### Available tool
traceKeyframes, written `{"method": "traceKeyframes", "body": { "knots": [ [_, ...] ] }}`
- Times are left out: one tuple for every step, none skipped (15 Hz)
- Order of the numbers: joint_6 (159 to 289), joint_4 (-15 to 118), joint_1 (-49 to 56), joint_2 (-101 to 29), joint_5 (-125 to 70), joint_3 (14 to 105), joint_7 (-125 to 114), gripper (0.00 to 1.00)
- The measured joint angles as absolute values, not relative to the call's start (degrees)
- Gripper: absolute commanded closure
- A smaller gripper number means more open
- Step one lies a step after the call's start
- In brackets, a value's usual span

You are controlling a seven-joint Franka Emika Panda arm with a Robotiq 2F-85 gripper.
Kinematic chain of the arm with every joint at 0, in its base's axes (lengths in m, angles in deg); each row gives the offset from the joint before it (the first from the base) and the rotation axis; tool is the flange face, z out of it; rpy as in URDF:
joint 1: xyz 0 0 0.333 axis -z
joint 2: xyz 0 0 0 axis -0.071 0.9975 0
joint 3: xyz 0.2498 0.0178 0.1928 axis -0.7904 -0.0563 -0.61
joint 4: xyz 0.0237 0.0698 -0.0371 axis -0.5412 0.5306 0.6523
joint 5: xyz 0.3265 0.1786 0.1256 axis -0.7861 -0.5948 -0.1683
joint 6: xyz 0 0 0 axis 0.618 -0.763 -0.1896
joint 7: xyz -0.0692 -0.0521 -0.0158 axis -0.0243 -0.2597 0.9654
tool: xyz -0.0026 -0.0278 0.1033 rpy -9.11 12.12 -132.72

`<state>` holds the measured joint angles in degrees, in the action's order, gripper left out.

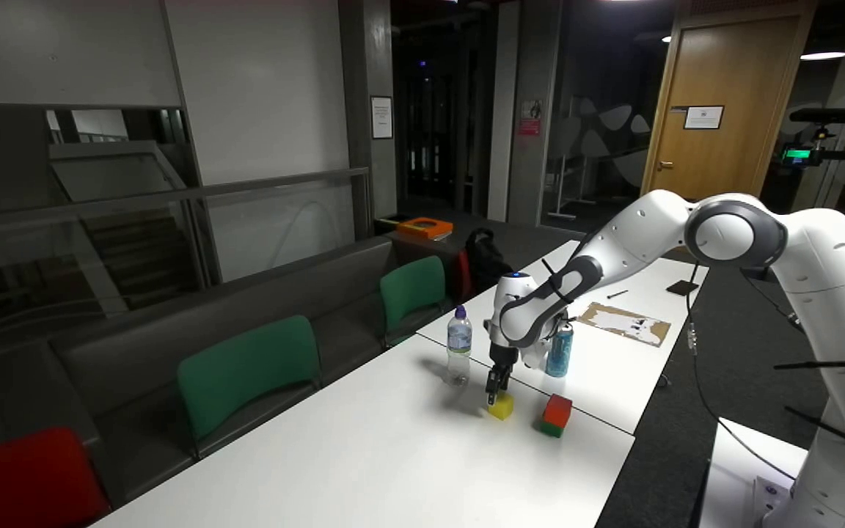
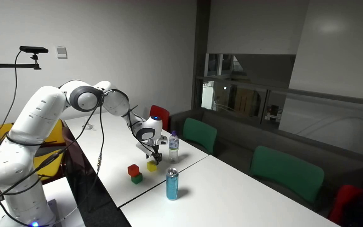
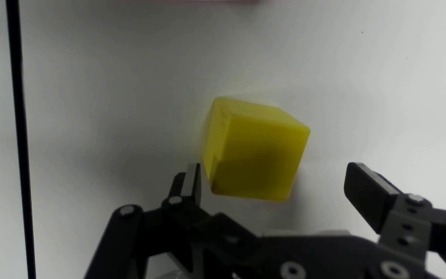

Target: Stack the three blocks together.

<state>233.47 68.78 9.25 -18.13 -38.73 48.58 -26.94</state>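
Observation:
The yellow block [image 1: 501, 408] sits on the white table in both exterior views [image 2: 152, 166] and in the middle of the wrist view [image 3: 259, 155]. The red block [image 1: 558, 408] rests on top of the green block [image 1: 552, 428], a short way from the yellow one; the red block [image 2: 133, 170] sits somewhat off-centre over the green block [image 2: 137, 178]. A strip of red shows at the wrist view's top edge. My gripper [image 3: 273, 174] is open and low over the yellow block, its fingers apart on either side, the left finger closer to it. Nothing is held.
A clear bottle [image 1: 459, 345] with a purple cap stands close beside the gripper [image 2: 173, 146]. A blue can [image 1: 560, 352] stands across the table seam [image 2: 172, 186]. A cardboard-edged sheet [image 1: 626, 324] lies farther along the table.

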Motion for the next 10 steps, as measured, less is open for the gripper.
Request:
{"method": "traceKeyframes", "body": {
  "knots": [
    [233.47,68.78,9.25,-18.01,-38.73,48.58,-26.94,0.0],
    [233.47,68.77,9.25,-17.86,-38.73,48.58,-26.95,0.0],
    [233.47,68.77,9.25,-17.66,-38.72,48.58,-26.95,0.0],
    [233.47,68.74,9.25,-17.42,-38.69,48.58,-26.95,0.0],
    [233.47,68.69,9.25,-17.15,-38.63,48.58,-26.95,0.0],
    [233.46,68.65,9.25,-16.9,-38.57,48.58,-26.95,0.0],
    [233.45,68.6,9.25,-16.71,-38.54,48.58,-26.95,0.25],
    [233.41,68.51,9.26,-16.55,-38.53,48.58,-26.96,0.26],
    [233.36,68.34,9.25,-16.37,-38.52,48.58,-26.98,0.32],
    [233.25,68.09,9.26,-16.14,-38.48,48.58,-26.99,0.4]
  ]
}}
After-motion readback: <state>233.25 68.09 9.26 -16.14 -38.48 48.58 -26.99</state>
